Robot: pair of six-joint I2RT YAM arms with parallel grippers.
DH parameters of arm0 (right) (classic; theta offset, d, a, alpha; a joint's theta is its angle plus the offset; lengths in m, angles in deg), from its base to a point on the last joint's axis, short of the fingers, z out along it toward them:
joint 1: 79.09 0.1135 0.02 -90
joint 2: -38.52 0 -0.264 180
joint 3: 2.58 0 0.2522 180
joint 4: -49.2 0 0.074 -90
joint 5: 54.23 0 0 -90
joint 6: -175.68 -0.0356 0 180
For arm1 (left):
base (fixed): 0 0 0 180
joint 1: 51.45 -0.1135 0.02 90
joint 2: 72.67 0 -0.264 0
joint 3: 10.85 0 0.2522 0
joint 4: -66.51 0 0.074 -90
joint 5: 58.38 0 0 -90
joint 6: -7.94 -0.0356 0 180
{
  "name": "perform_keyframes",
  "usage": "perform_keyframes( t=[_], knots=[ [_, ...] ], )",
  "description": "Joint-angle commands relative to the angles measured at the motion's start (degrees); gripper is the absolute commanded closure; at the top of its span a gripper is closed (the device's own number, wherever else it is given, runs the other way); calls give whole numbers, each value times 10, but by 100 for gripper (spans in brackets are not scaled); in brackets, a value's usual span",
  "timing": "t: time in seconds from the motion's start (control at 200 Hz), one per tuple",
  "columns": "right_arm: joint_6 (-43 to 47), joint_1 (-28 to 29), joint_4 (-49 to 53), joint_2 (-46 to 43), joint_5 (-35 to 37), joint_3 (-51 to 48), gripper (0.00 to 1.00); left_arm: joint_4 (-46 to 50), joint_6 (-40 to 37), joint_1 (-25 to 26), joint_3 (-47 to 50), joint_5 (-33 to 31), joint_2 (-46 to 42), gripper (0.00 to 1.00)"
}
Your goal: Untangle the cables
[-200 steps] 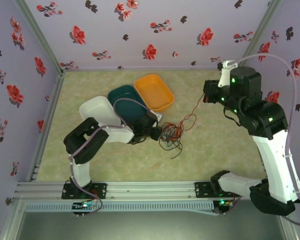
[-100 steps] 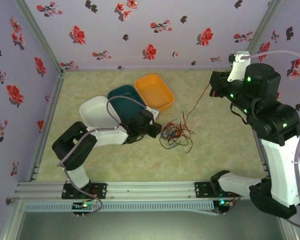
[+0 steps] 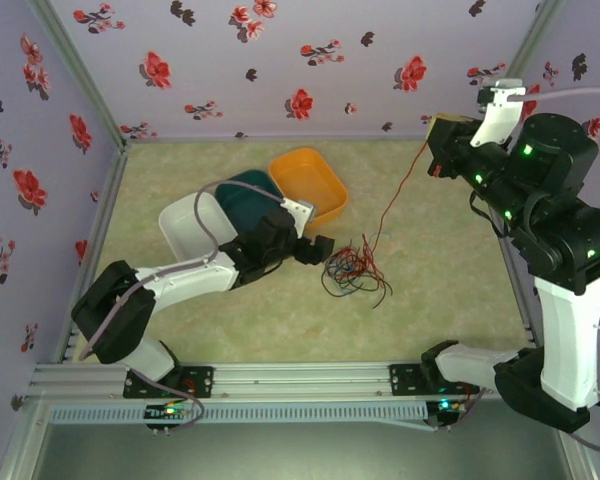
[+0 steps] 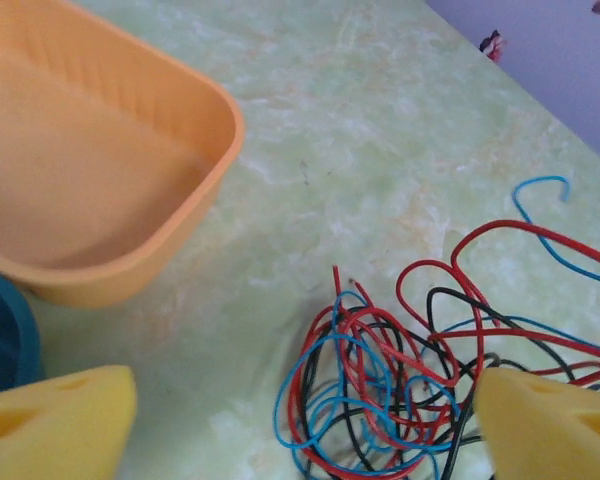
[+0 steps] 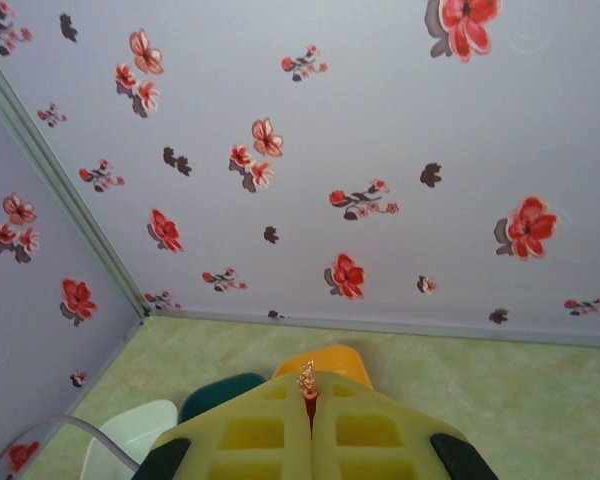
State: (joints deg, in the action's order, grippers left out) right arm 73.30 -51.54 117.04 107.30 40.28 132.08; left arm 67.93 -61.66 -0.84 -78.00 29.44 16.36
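Cables (image 3: 353, 272) sit in a red, blue and black knot about mid-surface, a little toward the near edge. Left of the knot I see three bins in a diagonal row: white bin (image 3: 183, 222), teal bin (image 3: 248, 192), and orange bin (image 3: 308, 182) closest to the far edge. My left gripper (image 4: 300, 420) hangs over the knot's left side, jaws wide apart. One red wire (image 3: 395, 200) rises from the knot toward the far right corner. Its bare tip is pinched between the pressed-together fingers of the right gripper (image 5: 310, 400).

Pinched in right end effector (image 5: 311, 402) — red cable (image 5: 306, 383).
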Motion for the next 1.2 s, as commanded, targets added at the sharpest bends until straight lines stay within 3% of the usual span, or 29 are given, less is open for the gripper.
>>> perform_keyframes(
  t=[0.0,0.435,0.71,1.2],
  knots=[
    [18,3,-39,-1,7,32,100,-17,-11,-1,-46,-10,15,0],
    [28,3,-68,29,14,103,100,-4,-36,19,-170,3,125,0],
    [42,3,-132,37,49,121,100,60,-53,33,-255,66,215,0],
    [95,3,-234,78,104,169,100,91,-66,35,-237,44,249,0]
  ],
)
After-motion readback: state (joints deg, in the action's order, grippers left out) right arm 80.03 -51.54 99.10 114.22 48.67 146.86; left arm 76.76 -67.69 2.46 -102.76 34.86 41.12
